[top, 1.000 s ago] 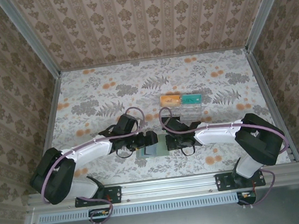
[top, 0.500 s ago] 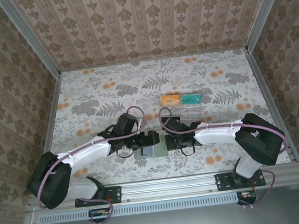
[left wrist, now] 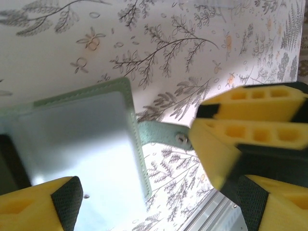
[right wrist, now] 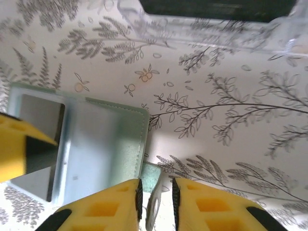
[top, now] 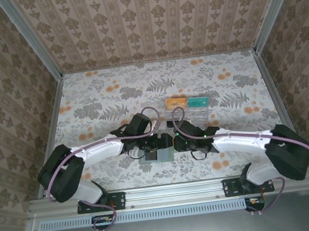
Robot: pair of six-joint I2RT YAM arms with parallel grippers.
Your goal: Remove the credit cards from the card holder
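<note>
The soft grey-green bifold card holder (top: 162, 155) lies open on the floral table (top: 97, 99) at 6 o'clock. We judge it light and floppy. Our right claw (right wrist: 156, 188) is slightly open around its snap tab, and our left claw (left wrist: 159, 192) gapes wide over one slick panel, which we would pin by its stitched edge.

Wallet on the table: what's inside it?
The open card holder shows blue-grey inner panels and one dark rectangle, maybe a card. Whatever sits deeper in its pockets is covered.

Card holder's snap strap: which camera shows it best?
Left wrist: the strap lies in plain sight, snap visible. Right wrist catches its end between the right hand's fingers. Top external gives the card holder as a small patch.
</note>
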